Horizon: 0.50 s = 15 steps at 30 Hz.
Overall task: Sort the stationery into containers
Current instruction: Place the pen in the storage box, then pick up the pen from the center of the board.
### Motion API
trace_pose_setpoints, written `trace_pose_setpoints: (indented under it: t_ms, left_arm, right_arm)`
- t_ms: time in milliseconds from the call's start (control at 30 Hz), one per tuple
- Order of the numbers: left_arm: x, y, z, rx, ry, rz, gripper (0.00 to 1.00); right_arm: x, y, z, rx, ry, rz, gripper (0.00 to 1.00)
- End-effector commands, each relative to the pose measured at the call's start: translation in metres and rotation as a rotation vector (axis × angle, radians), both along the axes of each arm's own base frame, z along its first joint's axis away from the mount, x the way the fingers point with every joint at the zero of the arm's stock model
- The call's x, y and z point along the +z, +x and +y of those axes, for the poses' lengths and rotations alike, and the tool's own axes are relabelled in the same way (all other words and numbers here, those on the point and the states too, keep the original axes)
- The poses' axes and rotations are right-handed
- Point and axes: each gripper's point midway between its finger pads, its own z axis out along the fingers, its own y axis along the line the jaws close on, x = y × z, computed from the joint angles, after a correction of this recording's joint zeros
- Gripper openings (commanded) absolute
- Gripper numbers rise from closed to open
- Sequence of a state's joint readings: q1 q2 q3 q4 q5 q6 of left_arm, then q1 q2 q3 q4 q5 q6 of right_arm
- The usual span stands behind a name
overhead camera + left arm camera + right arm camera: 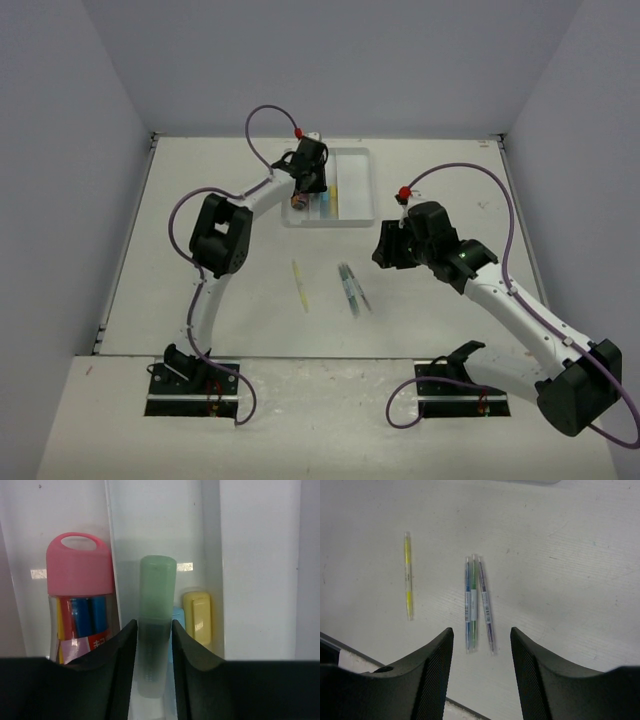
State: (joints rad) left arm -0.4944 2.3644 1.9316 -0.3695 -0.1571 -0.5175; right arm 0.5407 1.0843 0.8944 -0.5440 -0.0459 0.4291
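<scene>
My left gripper (pixel 308 178) hangs over the left part of the clear three-compartment tray (pixel 356 153). In the left wrist view it (pixel 154 630) is opening around the mint green marker (pixel 157 582), which points into the middle compartment. The clear jar with the pink lid lies in the left compartment. The yellow marker (pixel 196 612) and the light blue marker (pixel 178 616) lie in the middle one. My right gripper (pixel 386 250) (pixel 481 640) is open and empty, above the thin dark pens (pixel 477 602) (pixel 352 288) on the table. The pale yellow pen (pixel 408 575) (pixel 300 285) lies to their left.
The tray's right compartment (pixel 260 555) shows a bare floor. White walls enclose the table on three sides. The arm bases (pixel 195 380) sit at the near edge.
</scene>
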Motion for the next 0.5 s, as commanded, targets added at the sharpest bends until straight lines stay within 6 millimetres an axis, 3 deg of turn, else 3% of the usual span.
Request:
trace_pose_setpoints:
  t_ms: [0,33,233,300,400,467]
  left_arm:
    - [0.054,0.005,-0.007,0.007,-0.075,-0.101,0.41]
    - [0.056,0.003,-0.009,0.001,-0.079,-0.100,0.49]
    - [0.094,-0.010,-0.028,-0.041,-0.110,-0.155,0.67]
    - [0.125,-0.019,-0.031,-0.048,-0.124,-0.202,0.76]
    - [0.168,-0.039,-0.032,-0.049,-0.141,-0.274,1.00]
    - [0.197,-0.061,-0.023,-0.044,-0.167,-0.317,1.00]
  right_arm:
    - [0.012,0.006,0.005,-0.002,0.042,-0.031,0.52]
    - [0.012,0.007,0.005,-0.004,0.041,-0.034,0.52]
    - [-0.006,0.012,0.011,0.016,0.010,0.024,0.51]
    - [-0.028,0.011,0.014,0.039,-0.027,0.095,0.47]
    - [-0.058,0.004,0.016,0.065,-0.103,0.185,0.44]
    - [-0.072,-0.003,0.018,0.080,-0.162,0.214,0.44]
